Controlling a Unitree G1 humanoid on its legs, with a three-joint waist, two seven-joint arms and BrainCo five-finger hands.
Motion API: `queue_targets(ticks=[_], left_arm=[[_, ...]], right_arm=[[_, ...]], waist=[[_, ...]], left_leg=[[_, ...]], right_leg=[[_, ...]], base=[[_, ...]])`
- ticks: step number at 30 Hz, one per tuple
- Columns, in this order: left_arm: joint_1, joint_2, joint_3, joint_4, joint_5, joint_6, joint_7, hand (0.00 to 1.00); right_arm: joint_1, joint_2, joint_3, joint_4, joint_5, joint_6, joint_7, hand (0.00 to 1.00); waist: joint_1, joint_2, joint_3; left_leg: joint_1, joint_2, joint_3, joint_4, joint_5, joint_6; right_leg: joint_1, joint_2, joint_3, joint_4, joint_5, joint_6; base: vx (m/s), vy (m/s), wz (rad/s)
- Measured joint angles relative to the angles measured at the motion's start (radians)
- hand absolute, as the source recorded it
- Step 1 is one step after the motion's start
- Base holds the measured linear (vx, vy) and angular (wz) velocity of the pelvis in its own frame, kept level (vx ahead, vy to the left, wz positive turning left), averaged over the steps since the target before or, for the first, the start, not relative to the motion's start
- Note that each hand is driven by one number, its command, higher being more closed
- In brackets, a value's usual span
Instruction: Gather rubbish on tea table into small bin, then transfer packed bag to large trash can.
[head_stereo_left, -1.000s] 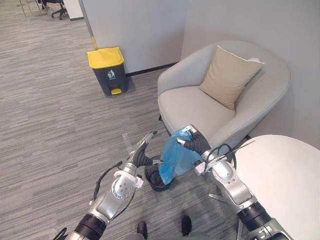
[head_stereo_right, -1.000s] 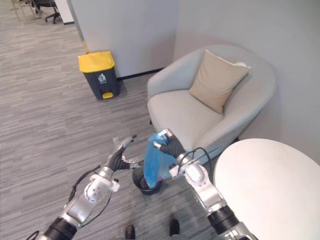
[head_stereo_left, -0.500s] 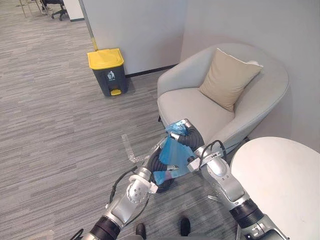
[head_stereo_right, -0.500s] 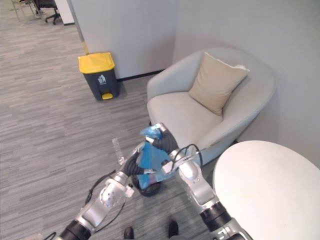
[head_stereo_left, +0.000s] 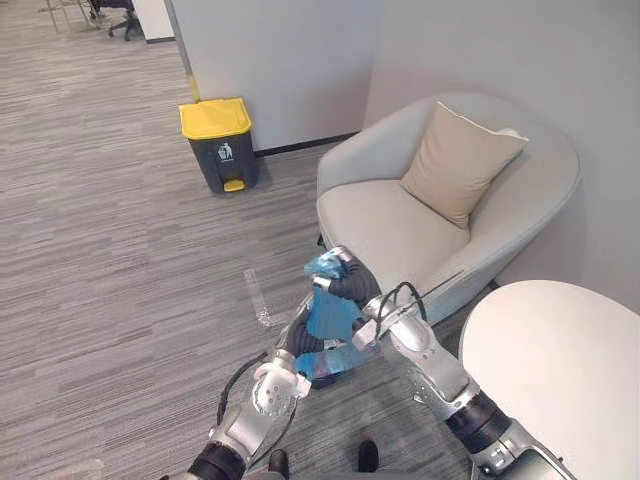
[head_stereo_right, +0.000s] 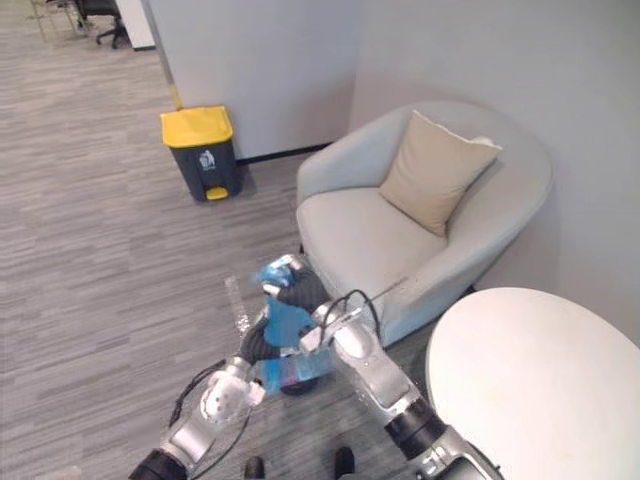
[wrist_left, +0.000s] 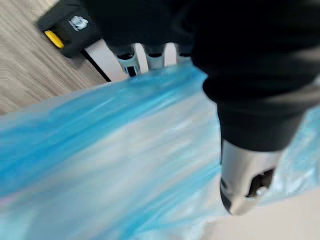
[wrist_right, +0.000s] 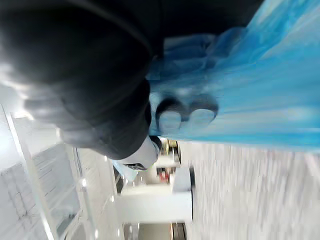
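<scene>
Blue rubbish bag (head_stereo_left: 328, 318) hangs bunched at its top in the right hand (head_stereo_left: 347, 281), whose fingers (wrist_right: 170, 116) are curled tight on the gathered plastic; what it contains cannot be made out. The left hand (head_stereo_left: 298, 335) lies against the bag's lower side, and its grip cannot be told. Just beneath sits the small black bin (head_stereo_left: 325, 378), near the front edge of the armchair (head_stereo_left: 400, 215). The yellow-lidded large trash can (head_stereo_left: 218, 140), lid down, stands well apart by the wall, with grey carpet (head_stereo_left: 120, 260) stretching between. The white round tea table (head_stereo_left: 560, 360) lies beside the right arm.
</scene>
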Motion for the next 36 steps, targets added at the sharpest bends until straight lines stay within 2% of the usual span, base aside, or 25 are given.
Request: queue_targets(ticks=[2, 3, 5, 6, 11, 13, 17, 18, 21, 25, 26, 30, 34, 36], left_arm=[[0.009, 0.0, 0.0, 0.018, -0.004, -0.014, 0.001, 0.0], [-0.019, -0.01, -0.003, 0.09, -0.004, -0.023, 0.002, 0.0], [-0.051, -0.015, -0.016, 0.139, -0.001, -0.017, 0.016, 0.0], [-0.079, -0.019, -0.031, 0.182, 0.0, -0.015, 0.027, 1.0], [-0.117, -0.02, -0.091, 0.227, 0.012, -0.005, 0.085, 1.0], [-0.119, -0.02, -0.093, 0.227, 0.005, -0.005, 0.088, 1.0], [-0.175, -0.019, -0.089, 0.213, -0.007, 0.052, 0.103, 1.0], [-0.183, -0.018, -0.083, 0.188, -0.029, 0.081, 0.103, 1.0], [-0.186, -0.019, -0.074, 0.178, -0.086, 0.12, 0.083, 1.0], [-0.188, -0.025, -0.064, 0.178, -0.131, 0.122, 0.08, 1.0], [-0.188, -0.026, -0.061, 0.178, -0.133, 0.124, 0.08, 1.0], [-0.183, -0.033, -0.021, 0.189, -0.174, 0.146, 0.066, 1.0], [-0.162, -0.061, 0.018, 0.189, -0.234, 0.147, 0.059, 1.0], [-0.157, -0.07, 0.028, 0.189, -0.252, 0.148, 0.055, 1.0]], right_arm=[[-0.001, 0.0, 0.014, 0.0, 0.01, 0.001, 0.0, 1.0], [-0.021, 0.001, 0.051, 0.027, 0.017, 0.007, -0.009, 1.0], [-0.033, 0.003, 0.065, 0.053, 0.017, 0.018, -0.009, 1.0], [-0.035, 0.007, 0.071, 0.073, 0.043, 0.019, -0.009, 1.0], [-0.035, 0.02, 0.077, 0.077, 0.121, 0.019, -0.052, 1.0], [-0.035, 0.02, 0.078, 0.077, 0.129, 0.019, -0.056, 1.0], [-0.036, 0.02, 0.082, 0.076, 0.134, 0.019, -0.062, 1.0], [-0.036, 0.024, 0.081, 0.076, 0.155, 0.018, -0.061, 1.0], [-0.036, 0.068, 0.081, 0.062, 0.164, 0.013, -0.04, 1.0], [-0.032, 0.092, 0.083, 0.059, 0.163, 0.013, -0.003, 1.0], [-0.03, 0.091, 0.082, 0.059, 0.163, 0.013, 0.0, 0.0], [0.027, 0.094, 0.069, 0.021, 0.155, -0.008, 0.033, 0.0], [0.068, 0.102, 0.006, 0.019, 0.146, -0.032, 0.055, 0.0], [0.083, 0.101, -0.015, 0.019, 0.107, -0.043, 0.058, 0.0]], waist=[[0.006, 0.0, 0.0], [0.009, -0.001, -0.001], [0.01, -0.002, -0.001], [0.009, -0.003, -0.001], [-0.004, -0.008, 0.002], [-0.004, -0.008, 0.002], [-0.005, -0.007, 0.002], [-0.005, -0.007, 0.002], [-0.017, -0.004, 0.004], [-0.019, 0.002, 0.009], [-0.019, 0.004, 0.01], [-0.02, 0.01, 0.016], [-0.023, 0.015, 0.021], [-0.023, 0.015, 0.021]], left_leg=[[0.0, 0.0, -0.003, 0.0, 0.0, 0.0], [0.001, 0.001, -0.005, 0.0, 0.0, -0.003], [0.001, 0.0, -0.008, 0.0, 0.001, -0.006], [0.001, 0.001, -0.012, 0.0, -0.001, -0.011], [0.003, 0.013, -0.012, 0.002, 0.0, -0.02], [0.003, 0.017, -0.013, 0.003, 0.0, -0.021], [0.005, 0.022, -0.007, 0.005, -0.004, -0.028], [0.008, 0.024, 0.001, 0.005, -0.007, -0.031], [0.014, 0.029, 0.009, 0.005, -0.012, -0.039], [0.015, 0.036, 0.011, 0.005, -0.014, -0.041], [0.015, 0.036, 0.011, 0.005, -0.014, -0.041], [0.015, 0.043, 0.014, 0.006, -0.013, -0.038], [0.016, 0.044, 0.018, 0.006, -0.016, -0.035], [0.017, 0.045, 0.018, 0.006, -0.016, -0.035]], right_leg=[[0.002, 0.0, -0.003, 0.001, -0.001, 0.0], [0.002, 0.0, -0.005, 0.003, -0.002, 0.0], [0.004, 0.0, -0.007, 0.004, -0.002, 0.0], [0.005, 0.0, -0.011, 0.005, -0.002, -0.001], [0.006, 0.012, -0.011, 0.005, -0.004, -0.006], [0.007, 0.016, -0.01, 0.005, -0.005, -0.008], [0.007, 0.022, -0.004, 0.004, -0.003, -0.011], [0.006, 0.024, 0.003, 0.003, -0.003, -0.013], [0.006, 0.029, 0.017, 0.003, -0.005, -0.019], [0.005, 0.036, 0.02, 0.002, -0.008, -0.024], [0.004, 0.037, 0.02, 0.002, -0.008, -0.024], [0.003, 0.043, 0.023, 0.002, -0.008, -0.026], [0.003, 0.046, 0.028, 0.001, -0.009, -0.026], [0.003, 0.047, 0.028, 0.0, -0.009, -0.026]], base=[[-0.01, 0.0, 0.06], [-0.03, 0.002, 0.05], [-0.03, 0.001, 0.06], [-0.04, -0.001, 0.06], [-0.02, -0.009, 0.0], [0.0, 0.0, 0.0], [-0.01, -0.016, -0.06], [-0.01, -0.006, -0.15], [0.0, -0.009, -0.14], [0.0, -0.009, -0.03], [0.0, 0.0, 0.0], [0.01, -0.012, -0.03], [0.01, -0.008, -0.03], [0.0, 0.0, 0.0]])
